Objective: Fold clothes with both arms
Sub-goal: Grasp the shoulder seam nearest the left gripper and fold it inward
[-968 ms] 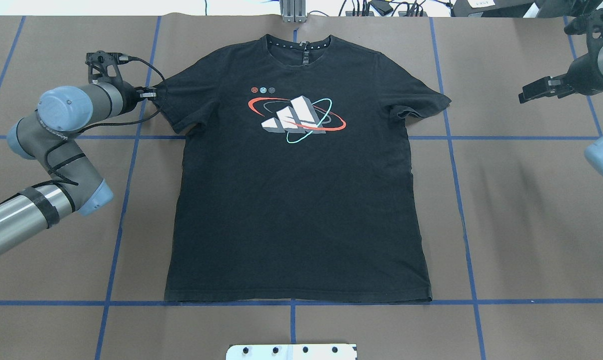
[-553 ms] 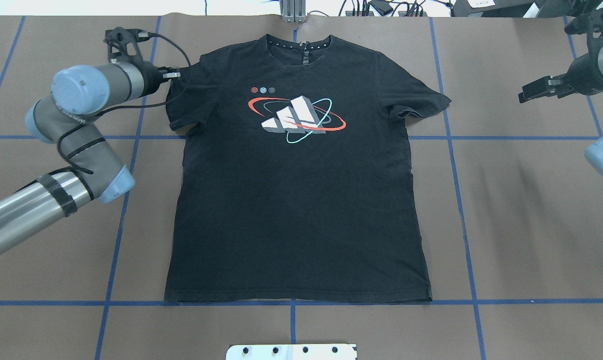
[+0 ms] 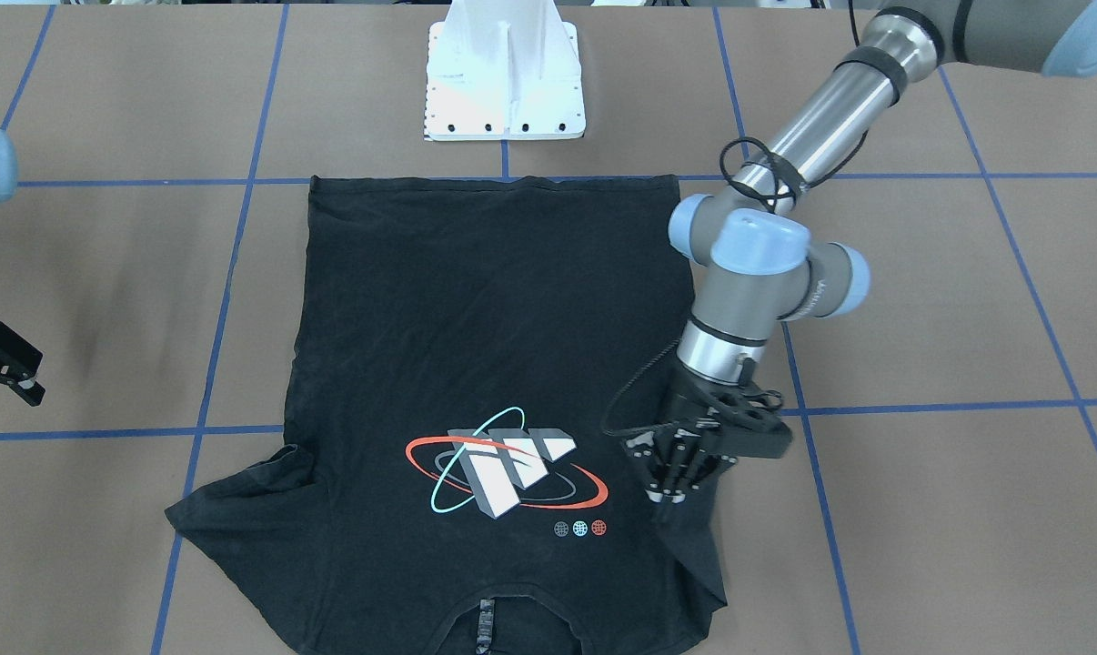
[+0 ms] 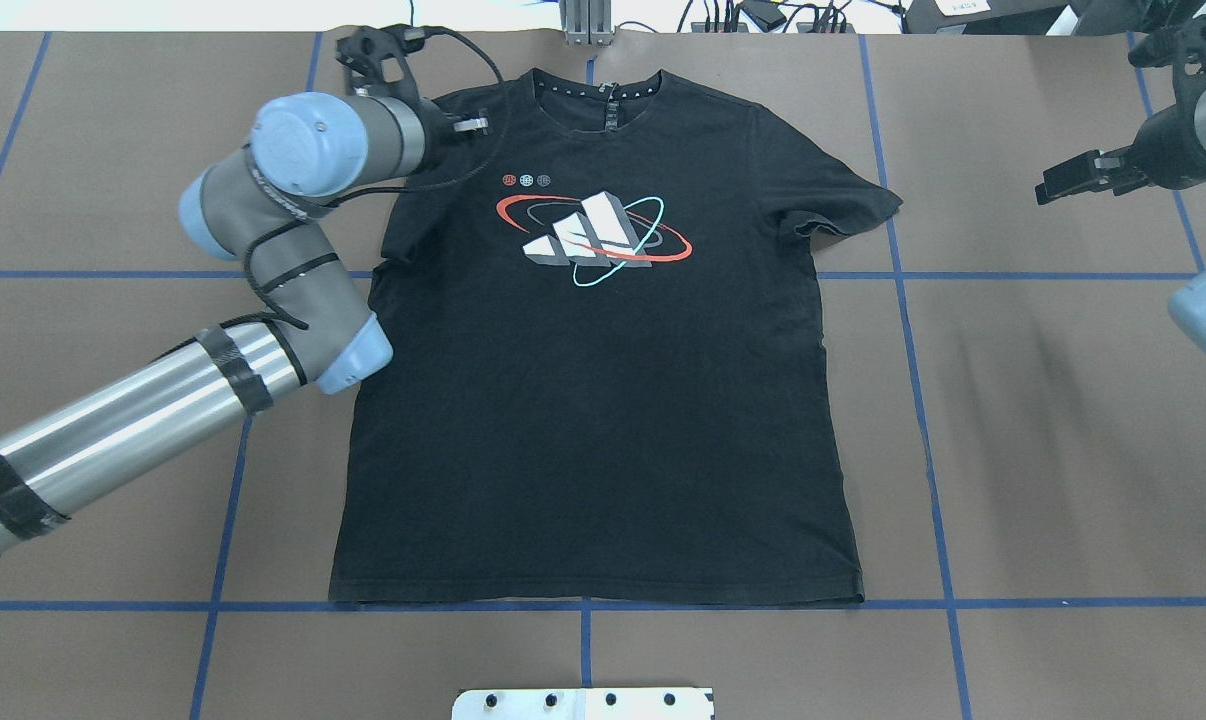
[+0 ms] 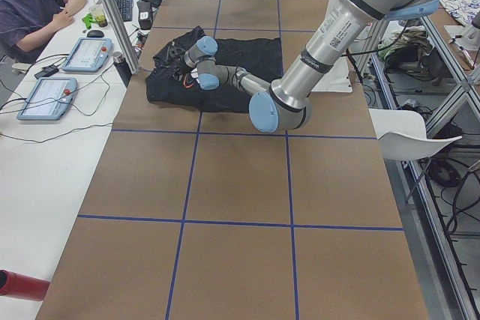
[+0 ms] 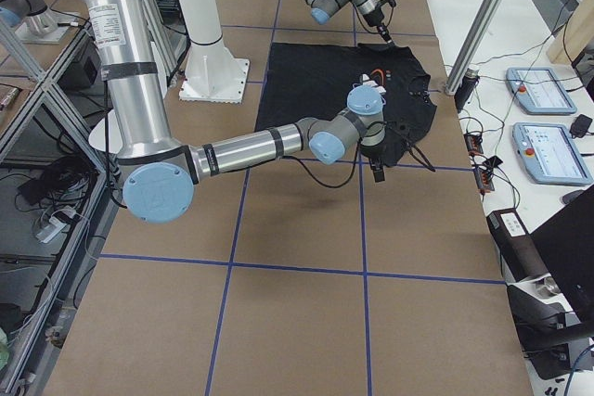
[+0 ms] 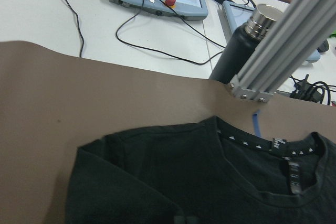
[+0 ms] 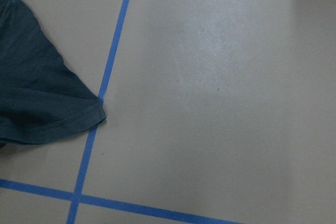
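At the T-shirt (image 3: 476, 300) shoulder, L gripper (image 3: 669, 491) pinches sleeve (image 3: 691, 546) (folded inward).

You see a T-shirt (image 4: 603, 420) of soft, matt black cloth with a smoother printed logo (image 4: 588, 235). It lies on a table covering (image 4: 1063, 450) that looks like matt brown paper, crossed by smooth blue tape lines (image 4: 916, 380). The left arm (image 4: 133, 420) has a shiny brushed-metal tube, matt grey joint housings and smooth light blue plastic caps (image 4: 291, 135).
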Action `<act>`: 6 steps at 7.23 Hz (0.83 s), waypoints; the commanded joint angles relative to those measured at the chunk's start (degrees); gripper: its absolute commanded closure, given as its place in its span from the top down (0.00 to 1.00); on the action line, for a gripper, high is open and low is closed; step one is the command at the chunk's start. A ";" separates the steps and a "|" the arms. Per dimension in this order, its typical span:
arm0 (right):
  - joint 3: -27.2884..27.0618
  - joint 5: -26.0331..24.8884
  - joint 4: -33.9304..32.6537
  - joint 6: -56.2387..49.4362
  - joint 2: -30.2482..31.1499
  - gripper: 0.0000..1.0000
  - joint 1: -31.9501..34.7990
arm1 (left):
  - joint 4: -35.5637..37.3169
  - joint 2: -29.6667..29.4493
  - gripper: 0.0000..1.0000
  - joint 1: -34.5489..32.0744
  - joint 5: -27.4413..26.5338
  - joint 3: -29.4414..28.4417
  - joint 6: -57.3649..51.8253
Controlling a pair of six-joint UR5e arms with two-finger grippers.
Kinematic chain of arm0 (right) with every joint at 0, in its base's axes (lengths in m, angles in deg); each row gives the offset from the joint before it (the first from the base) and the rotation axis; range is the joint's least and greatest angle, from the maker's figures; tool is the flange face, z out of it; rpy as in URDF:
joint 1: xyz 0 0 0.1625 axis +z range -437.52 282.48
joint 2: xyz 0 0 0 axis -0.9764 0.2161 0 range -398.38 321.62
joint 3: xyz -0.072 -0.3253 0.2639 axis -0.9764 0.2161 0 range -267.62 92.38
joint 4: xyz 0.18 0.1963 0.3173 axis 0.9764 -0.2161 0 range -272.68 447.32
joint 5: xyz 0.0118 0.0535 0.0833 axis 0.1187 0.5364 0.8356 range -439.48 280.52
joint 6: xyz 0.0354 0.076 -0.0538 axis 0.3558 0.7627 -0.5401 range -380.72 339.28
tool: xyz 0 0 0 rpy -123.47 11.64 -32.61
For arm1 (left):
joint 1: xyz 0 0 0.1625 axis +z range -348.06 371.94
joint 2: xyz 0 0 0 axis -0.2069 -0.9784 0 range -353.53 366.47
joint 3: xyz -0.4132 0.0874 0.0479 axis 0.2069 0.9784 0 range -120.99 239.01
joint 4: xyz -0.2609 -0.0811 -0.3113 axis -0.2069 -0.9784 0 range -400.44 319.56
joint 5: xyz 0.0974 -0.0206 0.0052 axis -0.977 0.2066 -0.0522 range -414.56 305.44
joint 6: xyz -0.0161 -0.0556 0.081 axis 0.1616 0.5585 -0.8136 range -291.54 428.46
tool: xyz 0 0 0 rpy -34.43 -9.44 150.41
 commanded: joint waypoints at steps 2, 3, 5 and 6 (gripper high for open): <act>0.25 -0.09 0.09 0.15 -0.11 1.00 -0.06 | 1.10 -1.88 0.00 3.83 -0.18 -0.23 3.05; 0.17 -0.09 0.09 0.15 -0.11 1.00 -0.06 | 1.10 -1.88 0.00 4.01 -0.18 -0.31 3.05; 0.25 -0.09 0.09 0.15 -0.11 1.00 -0.06 | 1.01 -1.80 0.99 4.01 -0.18 -0.31 2.87; 0.34 -0.26 0.09 0.15 -0.28 1.00 -0.67 | 0.92 -1.71 1.00 3.93 -0.27 0.12 2.26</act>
